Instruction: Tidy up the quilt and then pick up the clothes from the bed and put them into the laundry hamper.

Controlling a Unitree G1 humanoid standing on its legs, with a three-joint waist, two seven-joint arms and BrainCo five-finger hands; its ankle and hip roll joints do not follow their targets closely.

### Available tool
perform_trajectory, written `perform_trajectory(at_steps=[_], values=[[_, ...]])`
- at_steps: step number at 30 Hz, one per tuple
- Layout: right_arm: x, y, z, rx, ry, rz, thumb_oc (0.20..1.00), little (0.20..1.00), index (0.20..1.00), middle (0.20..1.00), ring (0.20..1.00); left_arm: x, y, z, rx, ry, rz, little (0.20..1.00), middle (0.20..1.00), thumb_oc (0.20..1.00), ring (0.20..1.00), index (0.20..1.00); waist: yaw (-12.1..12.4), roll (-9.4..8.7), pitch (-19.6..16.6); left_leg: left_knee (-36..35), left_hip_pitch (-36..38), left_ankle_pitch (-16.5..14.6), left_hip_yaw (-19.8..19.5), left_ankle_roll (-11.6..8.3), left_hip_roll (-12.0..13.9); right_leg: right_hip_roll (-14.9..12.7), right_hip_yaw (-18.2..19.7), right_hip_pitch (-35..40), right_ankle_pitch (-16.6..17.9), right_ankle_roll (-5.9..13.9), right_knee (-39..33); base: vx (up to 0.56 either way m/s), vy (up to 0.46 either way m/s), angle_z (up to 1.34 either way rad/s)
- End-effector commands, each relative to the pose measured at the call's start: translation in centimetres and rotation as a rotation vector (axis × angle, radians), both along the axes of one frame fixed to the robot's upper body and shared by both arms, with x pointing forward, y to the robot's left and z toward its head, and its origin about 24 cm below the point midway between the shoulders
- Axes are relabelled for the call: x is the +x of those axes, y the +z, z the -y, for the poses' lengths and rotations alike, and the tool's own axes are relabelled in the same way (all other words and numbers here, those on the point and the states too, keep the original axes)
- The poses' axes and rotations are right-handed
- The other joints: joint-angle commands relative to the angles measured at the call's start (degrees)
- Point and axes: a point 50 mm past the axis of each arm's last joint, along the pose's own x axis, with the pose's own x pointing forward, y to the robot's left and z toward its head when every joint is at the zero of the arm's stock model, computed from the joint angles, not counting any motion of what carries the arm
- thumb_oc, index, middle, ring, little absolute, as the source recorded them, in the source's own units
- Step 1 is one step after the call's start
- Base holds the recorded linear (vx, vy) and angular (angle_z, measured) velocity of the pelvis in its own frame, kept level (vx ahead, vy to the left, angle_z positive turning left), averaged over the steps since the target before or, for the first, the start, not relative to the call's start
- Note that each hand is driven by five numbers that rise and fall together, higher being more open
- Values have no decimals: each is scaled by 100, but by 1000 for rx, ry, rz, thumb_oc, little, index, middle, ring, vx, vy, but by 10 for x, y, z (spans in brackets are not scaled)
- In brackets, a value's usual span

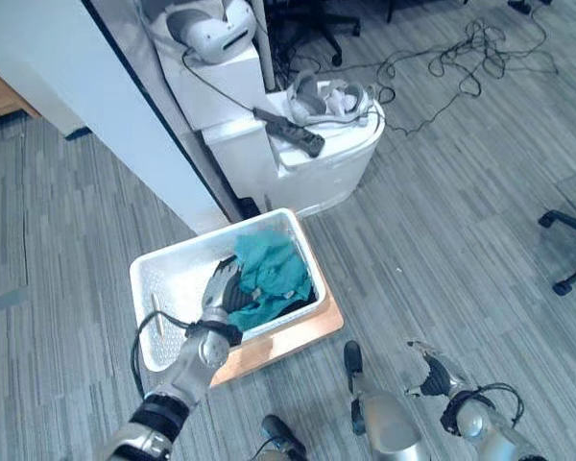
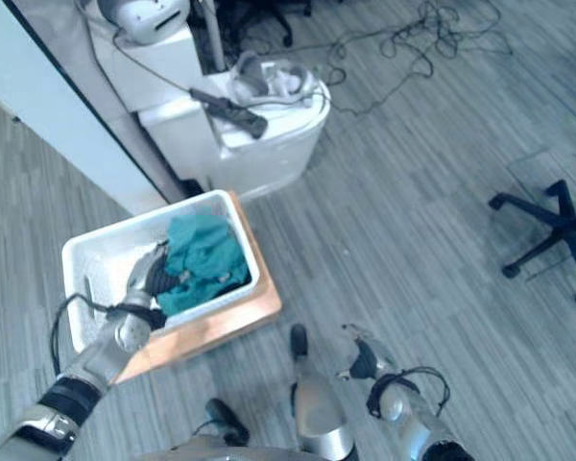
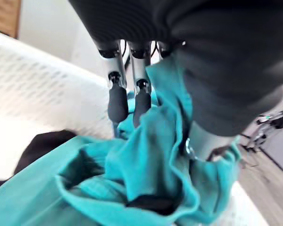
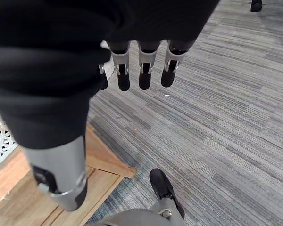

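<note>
The left hand [image 1: 221, 293] reaches down into the white hamper [image 1: 163, 279], fingers [image 3: 118, 101] still partly curled around folds of the teal clothes [image 1: 274, 274] — just opening, so it reads as a hand that is letting go. In its wrist view the dark fingertips sit against the teal fabric, with the perforated white wall of the hamper just behind them. The reach from the robot's near side likely serves to seat the clothes fully inside so nothing hangs over the rim.

The right hand [image 4: 139, 70] hangs idle over the grey floor [image 4: 226, 117], fingers straight and relaxed, holding nothing.

Hamper contents: the teal clothes bunched toward the side away from the left arm, piled up near rim height, with a dark garment [image 3: 42, 146] showing under and beside them. The other half of the hamper shows bare white bottom. The hamper sits on a low wooden stool [image 1: 298, 341] on the floor, the stool's edge poking out past the hamper on the robot's near side.

Beyond it, close by — a white stand [image 1: 307, 144] with a headset [image 1: 211, 29], a second headset and a dark controller on top. A chair base [image 2: 547, 226] stands off to the robot's right.

The clothes look delivered; the likely next step is to lift the left hand clear.
</note>
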Motion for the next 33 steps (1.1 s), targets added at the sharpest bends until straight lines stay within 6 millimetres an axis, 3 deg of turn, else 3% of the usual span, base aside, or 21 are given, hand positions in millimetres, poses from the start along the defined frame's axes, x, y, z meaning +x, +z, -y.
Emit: perform_trajectory(at_steps=[1,7,9,10,11,12,13,16,17,19,20,21,22,23,26,27,28,29,30,33], values=[[15,12,-4,-2,24,71,1000,1000,1000,1000,1000,14,25,-26,-167,149,112,1000,1000,1000,1000,1000,109,90,7,0,-201,224,126,-140,388,-496,-185,546,-1014,711,9,32,11,-8],[16,26,0,13,44,114,1000,1000,1000,1000,1000,2,17,-46,-369,311,122,1000,1000,1000,1000,1000,179,79,-196,0,-92,220,77,-141,375,-436,-187,687,-1072,662,9,42,3,2],[16,31,3,19,44,128,1000,1000,1000,1000,1000,-3,16,-55,-573,400,160,1000,1000,1000,1000,1000,228,75,-308,0,2,214,19,-147,368,-388,-212,803,-1125,636,9,66,1,-3],[16,31,3,18,44,127,1000,1000,1000,1000,1000,-3,16,-56,-576,401,159,1000,1000,1000,1000,1000,221,76,-306,0,9,213,17,-149,370,-386,-214,811,-1128,636,9,52,-3,3],[18,35,3,27,44,143,1000,1000,1000,1000,1000,-6,18,-64,-716,456,204,1000,1000,1000,1000,1000,259,69,-360,0,67,222,-20,-154,374,-358,-227,895,-1156,622,9,33,-6,5],[18,35,3,27,45,143,1000,1000,1000,1000,1000,-6,18,-65,-719,456,204,1000,1000,1000,1000,1000,253,66,-354,0,74,221,-21,-156,376,-357,-229,904,-1158,622,9,51,-19,6],[17,35,3,34,42,146,1000,1000,1000,1000,1000,-9,18,-73,-861,510,251,1000,1000,1000,1000,1000,288,49,-401,0,121,224,-54,-162,384,-346,-246,967,-1178,617,9,19,-15,3],[16,31,1,39,41,130,1000,1000,1000,1000,1000,-19,10,-82,-1015,581,267,1000,1000,1000,1000,1000,341,36,-465,0,201,224,-101,-170,387,-322,-264,1071,-1221,606,9,35,-24,6],[14,25,-1,47,32,104,1000,1000,1000,1000,1000,-34,-6,-87,-1114,647,236,1000,1000,1000,1000,1000,384,27,-516,0,250,234,-139,-175,407,-310,-283,1137,-1246,594,9,14,-33,8],[7,9,1,55,-14,20,1000,1000,1000,1000,1000,-57,-36,-85,-1100,686,77,1000,1000,1000,1000,1000,427,47,-555,0,284,263,-193,-181,417,-303,-302,1204,-1261,584,9,-2,-8,10],[7,8,0,57,-14,19,1000,1000,1000,1000,1000,-58,-36,-85,-1099,686,76,1000,1000,1000,1000,1000,426,40,-561,0,286,262,-193,-183,418,-302,-303,1207,-1263,583,9,-1,19,14],[1,-7,1,67,-61,-54,1000,1000,1000,1000,1000,-88,-65,-79,-1021,698,-100,1000,1000,1000,1000,1000,483,58,-605,0,323,262,-244,-167,410,-299,-325,1278,-1276,574,9,6,12,9],[1,-7,0,68,-61,-55,1000,1000,1000,1000,1000,-88,-65,-79,-1020,698,-100,1000,1000,1000,1000,1000,482,55,-609,0,325,261,-245,-167,409,-299,-326,1280,-1278,575,9,31,39,6],[-10,-24,1,94,-139,-135,1000,1000,1000,1000,1000,-126,-104,-68,-1038,816,-292,1000,1000,1000,1000,1000,523,86,-672,0,361,263,-304,-160,411,-291,-364,1351,-1309,558,9,37,34,4],[-15,-34,-2,131,-222,-181,1000,1000,1000,1000,1000,-170,-141,-47,-1056,963,-503,1000,1000,1000,1000,1000,551,98,-730,0,420,261,-353,-153,413,-273,-387,1422,-1348,542,9,22,30,14],[-14,-34,-2,131,-222,-181,1000,1000,1000,1000,1000,-170,-141,-47,-1056,962,-503,1000,1000,1000,1000,1000,551,100,-728,0,421,260,-352,-154,414,-272,-387,1423,-1349,542,9,32,13,12],[-16,-40,-9,158,-252,-212,1000,1000,1000,1000,1000,-197,-158,-30,-1036,1014,-639,1000,1000,1000,1000,1000,585,96,-774,0,448,251,-382,-145,414,-262,-394,1471,-1380,523,9,25,7,10],[-16,-40,-9,158,-252,-211,1000,1000,1000,1000,1000,-196,-158,-30,-1036,1013,-638,1000,1000,1000,1000,1000,583,95,-769,0,450,251,-382,-145,414,-262,-394,1473,-1381,523,9,37,8,5],[-15,-42,-13,181,-270,-219,1000,1000,1000,1000,1000,-214,-166,-20,-1003,1035,-732,1000,1000,1000,1000,1000,615,82,-804,0,465,245,-396,-144,421,-253,-410,1500,-1401,513,9,0,0,0],[-12,-42,-19,202,-272,-216,1000,1000,1000,1000,1000,-224,-171,-13,-948,1034,-804,1000,1000,1000,1000,1000,665,69,-848,0,496,233,-418,-141,421,-237,-440,1559,-1435,496,9,31,-4,5]])
